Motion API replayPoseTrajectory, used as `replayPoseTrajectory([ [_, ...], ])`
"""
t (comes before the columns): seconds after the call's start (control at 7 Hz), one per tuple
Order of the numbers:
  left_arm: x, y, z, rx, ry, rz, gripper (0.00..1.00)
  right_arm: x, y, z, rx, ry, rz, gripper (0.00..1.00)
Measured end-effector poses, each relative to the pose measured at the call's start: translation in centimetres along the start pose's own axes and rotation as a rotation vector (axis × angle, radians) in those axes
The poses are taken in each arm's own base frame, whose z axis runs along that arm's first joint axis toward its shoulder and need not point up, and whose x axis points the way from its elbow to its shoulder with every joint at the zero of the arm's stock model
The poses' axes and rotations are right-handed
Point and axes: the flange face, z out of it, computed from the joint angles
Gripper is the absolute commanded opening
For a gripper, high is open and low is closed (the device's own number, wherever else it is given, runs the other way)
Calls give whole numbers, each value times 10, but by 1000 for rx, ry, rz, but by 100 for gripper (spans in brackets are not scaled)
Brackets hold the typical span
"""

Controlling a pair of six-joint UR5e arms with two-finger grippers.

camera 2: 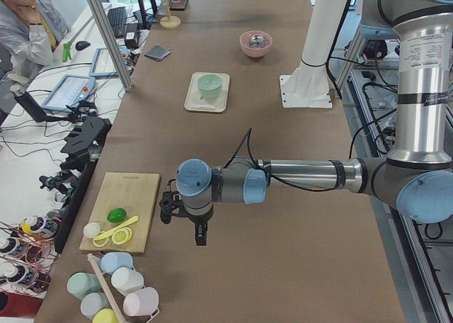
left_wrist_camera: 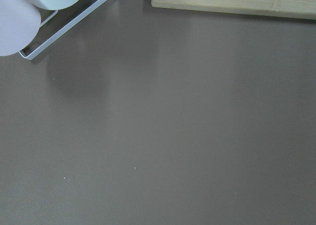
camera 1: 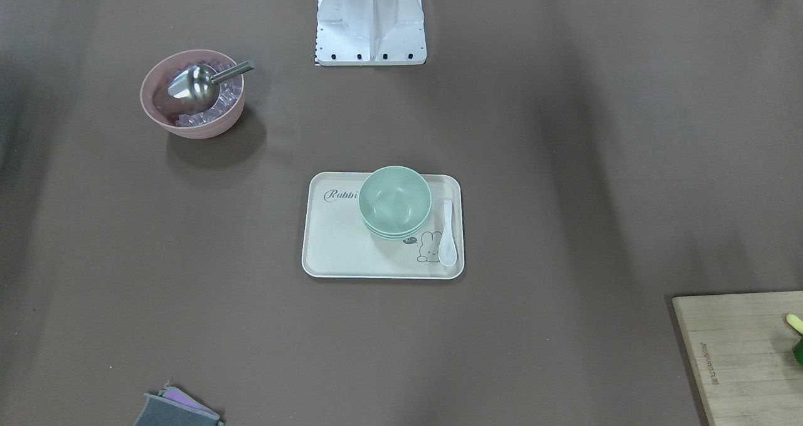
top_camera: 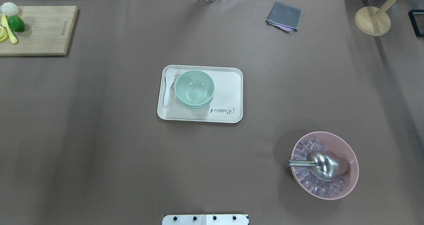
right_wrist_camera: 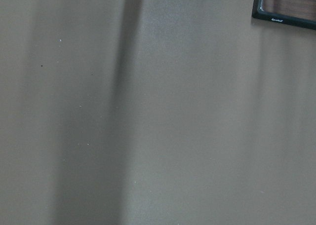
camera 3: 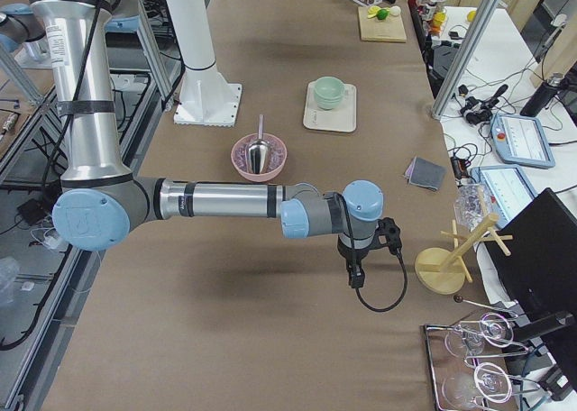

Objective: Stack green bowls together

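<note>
The three pale green bowls (top_camera: pixel 194 88) sit nested in one stack on the left part of a cream tray (top_camera: pixel 228 95) at the table's middle. The stack also shows in the front view (camera 1: pixel 394 200), the left side view (camera 2: pixel 209 86) and the right side view (camera 3: pixel 329 90). My left gripper (camera 2: pixel 200 238) hangs over bare table near the cutting board, far from the bowls. My right gripper (camera 3: pixel 354 280) hangs over bare table near a wooden stand. Both show only in the side views, so I cannot tell whether they are open or shut.
A white spoon (top_camera: pixel 169 85) lies on the tray beside the stack. A pink bowl (top_camera: pixel 351 184) with ice and a metal scoop (top_camera: pixel 326 165) stands front right. A cutting board (top_camera: pixel 43 29) with lime, a grey cloth (top_camera: pixel 284 17) and a wooden stand (top_camera: pixel 372 19) are at the far edge.
</note>
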Motion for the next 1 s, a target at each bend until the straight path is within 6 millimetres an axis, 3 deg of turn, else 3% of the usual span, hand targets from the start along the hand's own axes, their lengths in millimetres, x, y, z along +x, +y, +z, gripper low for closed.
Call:
replayPoseTrajectory([
  [0.57, 3, 0, -3, 6, 2, 6, 98, -7, -4, -3, 1, -51, 198, 100],
  [1.0, 6, -2, -5, 11, 2, 13, 98, -11, -6, -6, 3, -68, 236, 100],
])
